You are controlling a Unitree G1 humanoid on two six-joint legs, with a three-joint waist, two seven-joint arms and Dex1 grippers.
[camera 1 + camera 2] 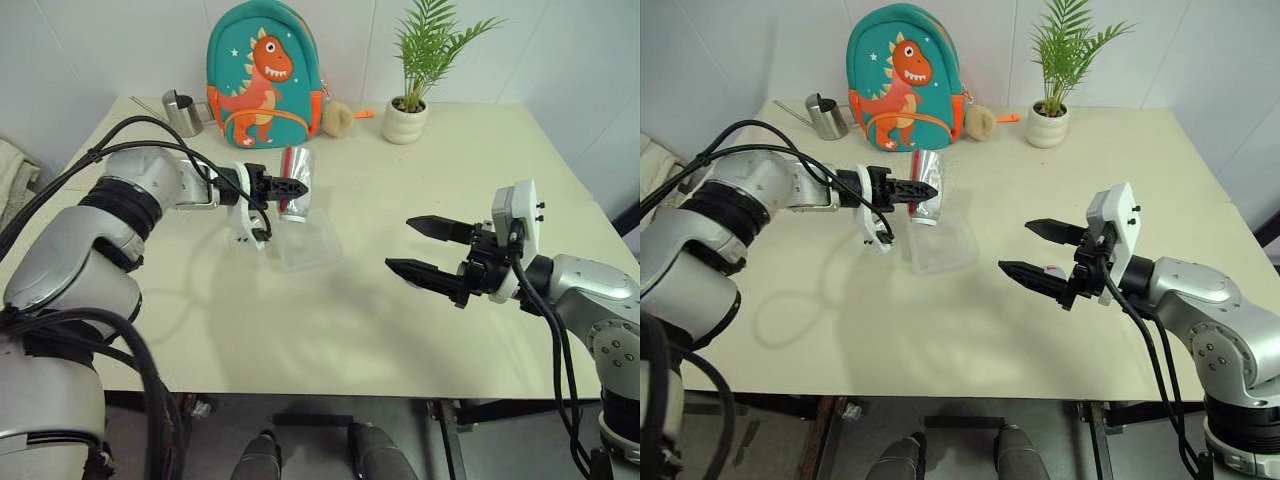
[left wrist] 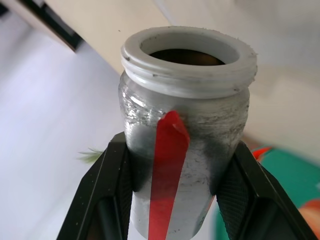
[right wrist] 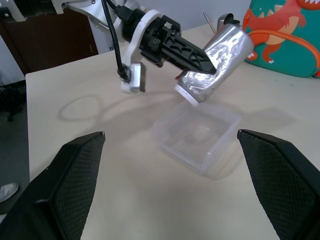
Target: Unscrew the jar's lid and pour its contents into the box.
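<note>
Head view: left gripper (image 1: 297, 186) clamped on jar (image 1: 297, 182), jar tipped mouth-down over box (image 1: 305, 245) at table centre. Right gripper (image 1: 425, 248) at 4 o'clock of box, fingers spread wide, empty.
Left wrist view: jar mouth uncapped, two fingers (image 2: 107, 195) pinching jar body.
Right wrist view: jar rim just above box, not touching.

I see the table (image 1: 330, 330) before me. The box (image 1: 305, 245) sits on it left of centre, the jar (image 1: 296, 184) tipped mouth-down above it in my left gripper (image 1: 300, 186). Behind stand a backpack (image 1: 264, 75), a watering can (image 1: 181, 113) to its left, a potted plant (image 1: 408, 110) to its right. My right gripper (image 1: 420, 248) hovers right of the box.
</note>
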